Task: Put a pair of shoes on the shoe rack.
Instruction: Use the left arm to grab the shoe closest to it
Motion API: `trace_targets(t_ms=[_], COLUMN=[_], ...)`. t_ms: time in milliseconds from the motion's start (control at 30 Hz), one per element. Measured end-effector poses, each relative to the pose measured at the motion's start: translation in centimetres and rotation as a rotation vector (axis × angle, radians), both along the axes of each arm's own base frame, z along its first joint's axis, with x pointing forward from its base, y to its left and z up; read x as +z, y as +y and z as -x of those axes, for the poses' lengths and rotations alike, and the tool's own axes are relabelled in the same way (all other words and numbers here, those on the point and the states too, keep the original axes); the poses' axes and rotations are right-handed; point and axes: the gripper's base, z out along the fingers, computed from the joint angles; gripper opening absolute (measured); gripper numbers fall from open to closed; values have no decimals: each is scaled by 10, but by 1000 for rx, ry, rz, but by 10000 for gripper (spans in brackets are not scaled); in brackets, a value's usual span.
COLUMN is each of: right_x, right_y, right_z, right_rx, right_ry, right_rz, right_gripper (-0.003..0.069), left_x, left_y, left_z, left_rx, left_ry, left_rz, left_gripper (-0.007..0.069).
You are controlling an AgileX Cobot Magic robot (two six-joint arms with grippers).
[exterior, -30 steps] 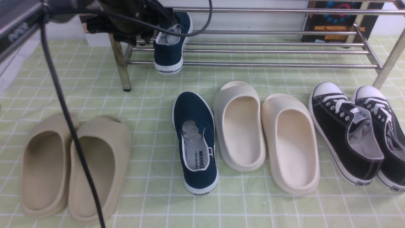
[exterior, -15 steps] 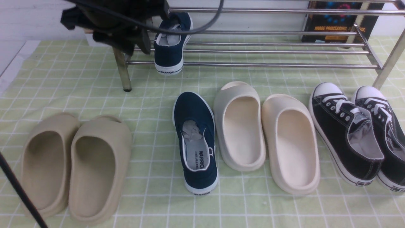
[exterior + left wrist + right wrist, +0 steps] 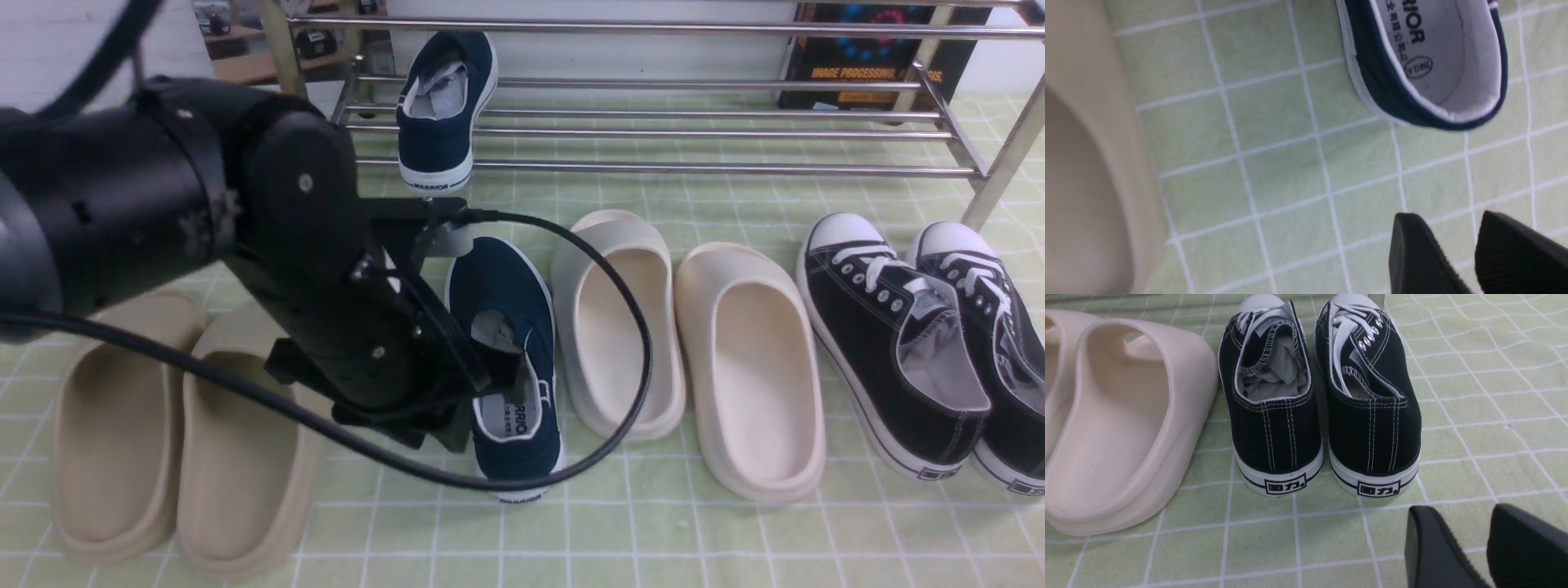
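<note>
One navy slip-on shoe (image 3: 441, 110) rests on the chrome shoe rack (image 3: 653, 167) near its left end, heel toward me and hanging over the front bar. The second navy shoe (image 3: 510, 327) lies on the green checked cloth in front of the rack. My left arm (image 3: 245, 245) hangs low beside it and covers its left edge. In the left wrist view the left gripper (image 3: 1447, 218) is open and empty above the cloth, a short way from that shoe's heel (image 3: 1437, 61). The right gripper (image 3: 1457, 510) is open and empty near the heels of the black sneakers.
Beige slides (image 3: 163, 441) lie at front left, one showing in the left wrist view (image 3: 1086, 163). Cream slides (image 3: 694, 351) lie right of the navy shoe. Black lace-up sneakers (image 3: 914, 343) lie at right, also in the right wrist view (image 3: 1323, 408). A cable (image 3: 641, 359) loops over the cream slide.
My left arm has left the rack and swung down and toward the front, ending beside the second navy shoe. The first navy shoe stays on the rack.
</note>
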Motion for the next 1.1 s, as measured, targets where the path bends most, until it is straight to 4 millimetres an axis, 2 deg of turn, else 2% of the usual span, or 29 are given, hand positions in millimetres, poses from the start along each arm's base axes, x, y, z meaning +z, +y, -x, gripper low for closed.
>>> trace_targets(t_ms=[200,367,400,667,767,833,933,967,1067,1100], right_x=[0,0,0,0,0,0,0,0,0,0], right_y=[0,0,0,0,0,0,0,0,0,0], right_z=[0,0,0,0,0,0,0,0,0,0], right_rx=[0,0,0,0,0,0,0,0,0,0], right_ry=[0,0,0,0,0,0,0,0,0,0], right_rz=[0,0,0,0,0,0,0,0,0,0], right_gripper=[246,246,246,246,246,246,246,246,246,246], left_x=[-17,-29,-29,-66,-75,-75,-72,-69,-63,-60], left_y=[-3,1,1,-7,-8,-9,-10,-10,-11,-11], left_z=[-19,-41,-41,-56,-57,-58,-60,-61,-63,-65], left_rx=[121,245,245,305,283,270,258,248,226,219], left_ry=[-18,-42,-42,31,41,37,24,18,13,12], left_rz=[34,79,79,92,74,71,76,73,51,44], left_gripper=[269,356,356,349,310,243,151,78,-1,0])
